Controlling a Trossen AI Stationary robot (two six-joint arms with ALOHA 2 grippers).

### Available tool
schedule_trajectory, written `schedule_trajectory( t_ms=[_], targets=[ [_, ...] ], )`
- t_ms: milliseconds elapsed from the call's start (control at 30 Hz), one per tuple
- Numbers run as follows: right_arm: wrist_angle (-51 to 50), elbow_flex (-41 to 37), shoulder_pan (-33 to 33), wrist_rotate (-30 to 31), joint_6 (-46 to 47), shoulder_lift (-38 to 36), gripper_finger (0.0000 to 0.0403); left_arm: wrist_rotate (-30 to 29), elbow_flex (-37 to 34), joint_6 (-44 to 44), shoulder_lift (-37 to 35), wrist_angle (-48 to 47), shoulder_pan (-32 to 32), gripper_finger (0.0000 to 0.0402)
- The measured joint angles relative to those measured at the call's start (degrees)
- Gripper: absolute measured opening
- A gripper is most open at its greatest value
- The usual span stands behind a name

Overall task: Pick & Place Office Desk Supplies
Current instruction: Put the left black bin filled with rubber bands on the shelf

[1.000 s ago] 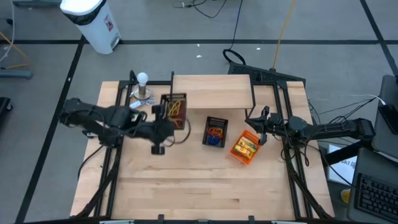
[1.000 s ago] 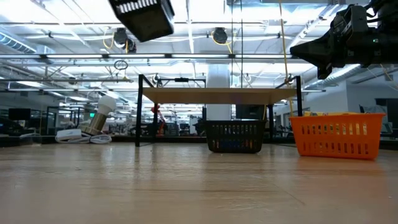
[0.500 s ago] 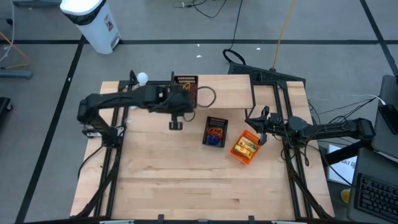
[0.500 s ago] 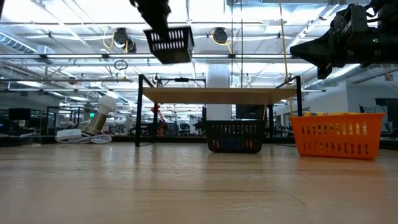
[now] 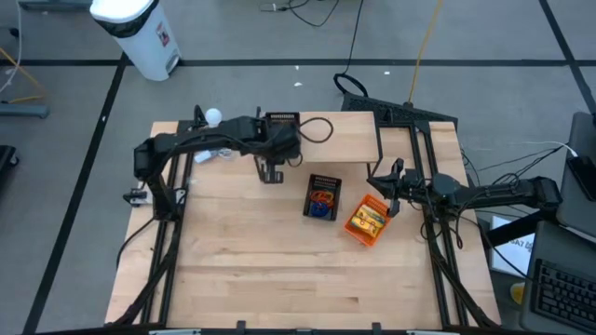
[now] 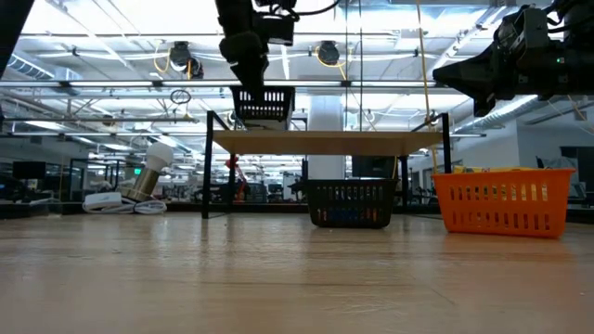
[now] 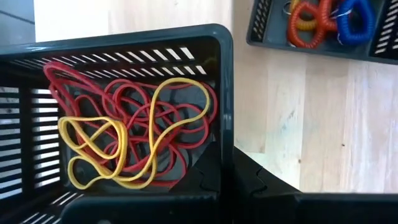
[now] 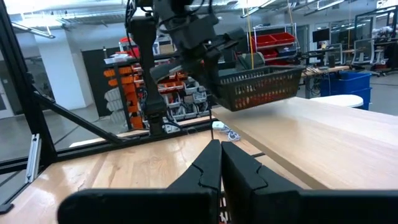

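The front half of the wooden table (image 5: 298, 270) lies bare. Mid-table, a black mesh tray (image 5: 322, 196) and an orange basket (image 5: 366, 221) stand near each other, the right gripper (image 5: 384, 190) hanging just beside the basket. At the back, the raised wooden shelf (image 5: 340, 138) carries the left gripper (image 5: 277, 140) clamping a black mesh basket (image 6: 263, 104) above it

Red rubber bands (image 7: 155, 118) and yellow rubber bands (image 7: 106, 149) lay tangled in loose loops on the floor of a black mesh tray (image 7: 214, 46). Orange, red and blue coiled loops (image 7: 326, 18) sat bunched in another tray. Yellow packets (image 5: 366, 219) filled the orange tray.
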Motion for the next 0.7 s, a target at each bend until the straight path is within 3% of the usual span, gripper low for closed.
schedule_trajectory(
  t_ms=[700],
  targets=[
    [0.75,0.00,0.00,0.00,-0.14,-0.02,0.0000,3.79,-0.22,-2.08,-0.11,-3.67,2.62,0.0000]
  ],
)
